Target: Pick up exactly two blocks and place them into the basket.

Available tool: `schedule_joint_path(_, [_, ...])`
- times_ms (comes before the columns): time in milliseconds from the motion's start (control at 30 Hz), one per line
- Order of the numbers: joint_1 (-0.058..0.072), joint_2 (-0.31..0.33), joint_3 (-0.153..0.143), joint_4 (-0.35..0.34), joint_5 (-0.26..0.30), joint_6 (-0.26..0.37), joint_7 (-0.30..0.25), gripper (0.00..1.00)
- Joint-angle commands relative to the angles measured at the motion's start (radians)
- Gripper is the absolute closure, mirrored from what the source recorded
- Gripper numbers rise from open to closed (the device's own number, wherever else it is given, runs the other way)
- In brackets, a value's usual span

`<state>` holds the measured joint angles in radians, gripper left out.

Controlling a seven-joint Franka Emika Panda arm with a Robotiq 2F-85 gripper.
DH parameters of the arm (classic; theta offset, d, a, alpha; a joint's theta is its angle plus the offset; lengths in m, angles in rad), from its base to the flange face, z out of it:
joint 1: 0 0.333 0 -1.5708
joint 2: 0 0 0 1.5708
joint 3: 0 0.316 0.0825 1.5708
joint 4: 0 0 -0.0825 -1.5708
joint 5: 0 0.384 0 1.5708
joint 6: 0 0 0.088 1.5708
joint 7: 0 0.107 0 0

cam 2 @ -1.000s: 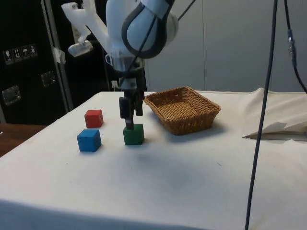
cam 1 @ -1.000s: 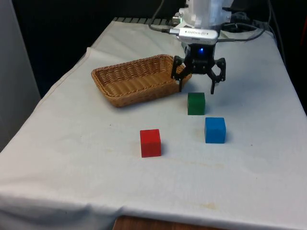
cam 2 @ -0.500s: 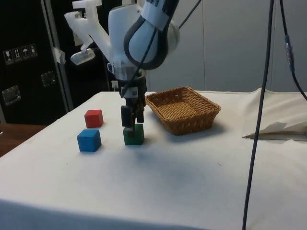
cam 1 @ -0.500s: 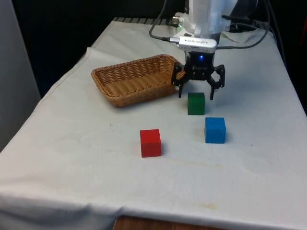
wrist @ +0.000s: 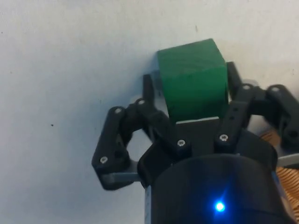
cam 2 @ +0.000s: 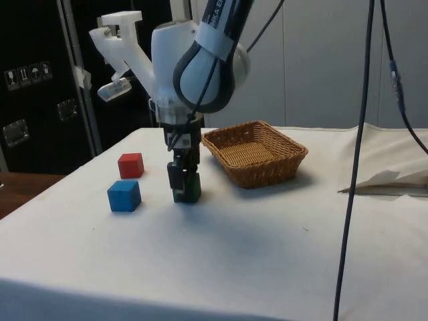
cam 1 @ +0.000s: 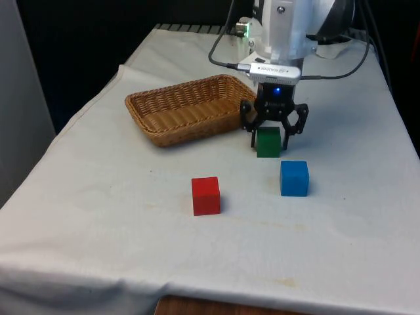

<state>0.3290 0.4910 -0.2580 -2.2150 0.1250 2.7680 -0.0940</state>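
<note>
The green block point(cam 1: 268, 142) point(cam 2: 192, 188) point(wrist: 191, 79) rests on the white cloth just in front of the wicker basket point(cam 1: 190, 128) point(cam 2: 267, 170). My gripper point(cam 1: 268, 146) point(cam 2: 181, 192) point(wrist: 189, 83) is down over it, one finger on each side, not yet shut on it. The block is still on the table. A red block point(cam 1: 205, 195) point(cam 2: 130, 164) and a blue block point(cam 1: 294, 178) point(cam 2: 124, 195) stand apart nearer the front edge, the blue one close beside the green one. The basket holds nothing.
A black cable point(cam 2: 353, 174) hangs down in front of the side view. A rumpled fold of cloth point(cam 2: 391, 175) lies beyond the basket. The table's edge point(cam 1: 85, 108) drops off on the front view's left of the basket.
My gripper has come down from above the green block to around it, and its fingers have drawn in from wide open toward the block's sides. The blocks have not moved.
</note>
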Motion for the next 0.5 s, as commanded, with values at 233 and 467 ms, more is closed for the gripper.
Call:
schedule_joint_path(233, [0.002,-0.005,0.002,-0.009,0.003,0.012,0.003,1.0])
schedule_joint_path(467, [0.006,-0.025,-0.005,-0.017,-0.003,0.002,0.005,0.99])
